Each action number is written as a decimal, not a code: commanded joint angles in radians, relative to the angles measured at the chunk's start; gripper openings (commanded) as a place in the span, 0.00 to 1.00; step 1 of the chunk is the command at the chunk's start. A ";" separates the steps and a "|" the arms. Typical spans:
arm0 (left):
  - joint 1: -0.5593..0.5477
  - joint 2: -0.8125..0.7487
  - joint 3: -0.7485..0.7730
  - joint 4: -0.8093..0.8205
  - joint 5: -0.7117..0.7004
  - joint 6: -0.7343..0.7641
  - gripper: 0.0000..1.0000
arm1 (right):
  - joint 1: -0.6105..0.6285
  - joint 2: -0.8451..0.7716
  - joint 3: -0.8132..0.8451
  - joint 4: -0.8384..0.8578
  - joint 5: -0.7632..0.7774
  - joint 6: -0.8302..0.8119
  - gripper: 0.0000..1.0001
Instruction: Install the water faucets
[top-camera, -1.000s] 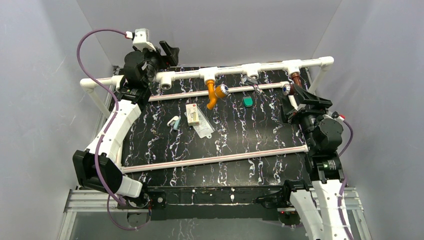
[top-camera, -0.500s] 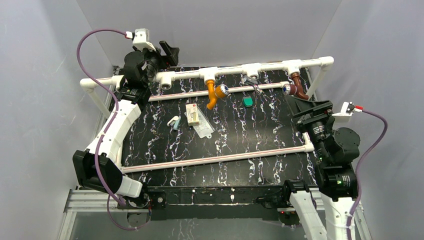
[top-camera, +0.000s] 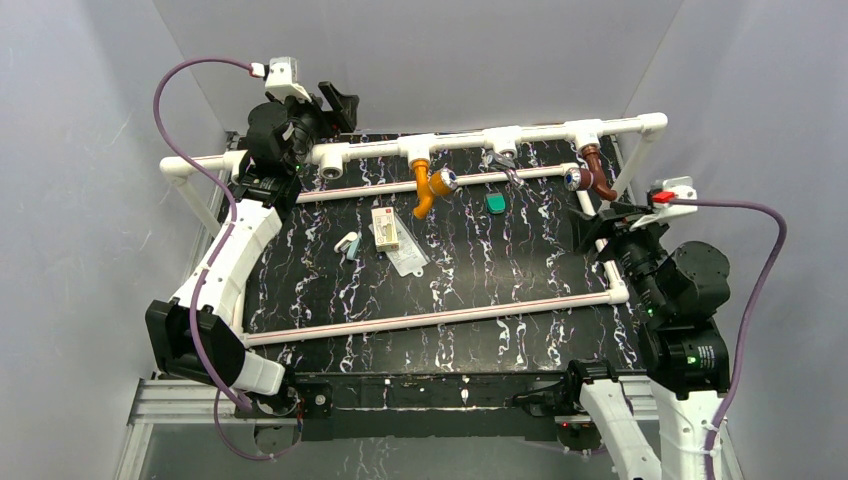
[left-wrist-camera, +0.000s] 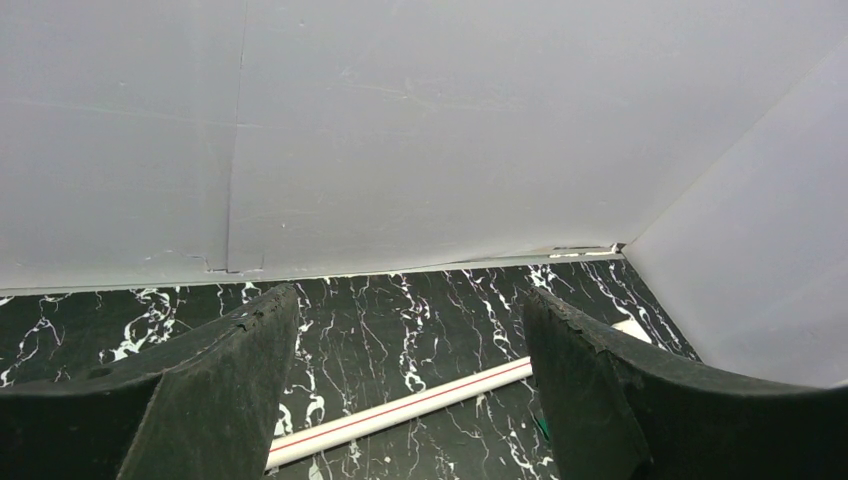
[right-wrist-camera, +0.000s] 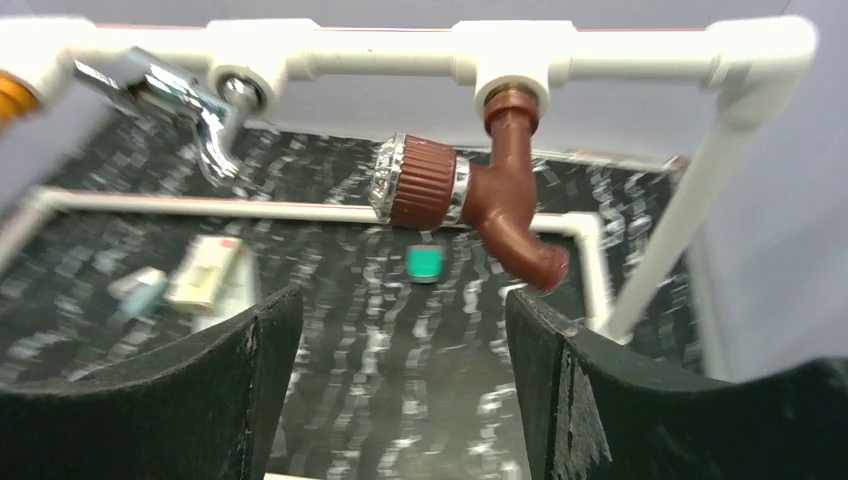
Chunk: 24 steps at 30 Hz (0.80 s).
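Marbled table (top-camera: 450, 285) beneath, brown faucet (right-wrist-camera: 480, 195) hangs stem-up, spout slanting down-right; right claw (right-wrist-camera: 400, 305) gapes wide.

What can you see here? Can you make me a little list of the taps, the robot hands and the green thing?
orange faucet: hangs from the white pipe, spout down
reddish-brown faucet: stuck into a fitting on the same pipe, nothing holding it
right gripper: open, empty, facing the reddish-brown faucet, not touching it
left gripper: open, empty, by the far left corner
green block: lying on the black table
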 joint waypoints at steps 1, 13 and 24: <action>0.006 0.108 -0.129 -0.334 0.026 -0.010 0.79 | 0.030 0.013 0.020 0.047 0.031 -0.463 0.81; 0.019 0.120 -0.131 -0.321 0.049 -0.027 0.79 | 0.058 -0.017 -0.150 0.267 0.074 -1.112 0.85; 0.026 0.121 -0.136 -0.314 0.068 -0.038 0.79 | 0.058 0.047 -0.259 0.544 0.083 -1.288 0.85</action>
